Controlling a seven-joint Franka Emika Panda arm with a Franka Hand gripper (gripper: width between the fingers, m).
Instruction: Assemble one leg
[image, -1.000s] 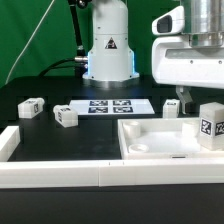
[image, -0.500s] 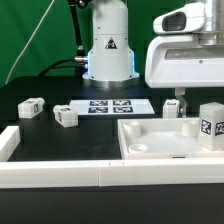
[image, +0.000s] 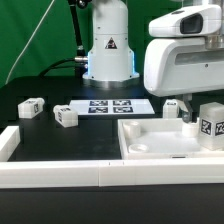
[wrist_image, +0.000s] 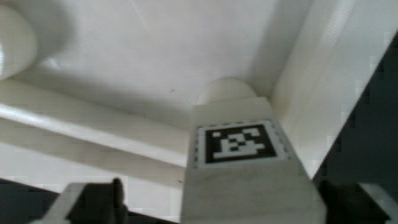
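A white leg (image: 211, 125) with marker tags stands upright at the right side of the large white tray (image: 150, 135). My gripper (image: 192, 108) hangs just above and behind it, a finger showing just to the left of the leg. In the wrist view the leg (wrist_image: 240, 150) rises between my two dark fingers (wrist_image: 98, 203), with a clear gap only on the left side. The gripper (wrist_image: 222, 208) is open and straddles the leg without touching it. The tray floor (wrist_image: 143, 70) shows behind the leg.
Two more legs (image: 30, 107) (image: 66, 116) lie on the black table at the exterior view's left, and a third (image: 172, 105) behind the tray. The marker board (image: 108, 106) lies mid-table before the robot base (image: 108, 50). A white rail (image: 60, 172) runs along the front.
The gripper body has turned in place at the upright leg. The legs and tray have not moved.
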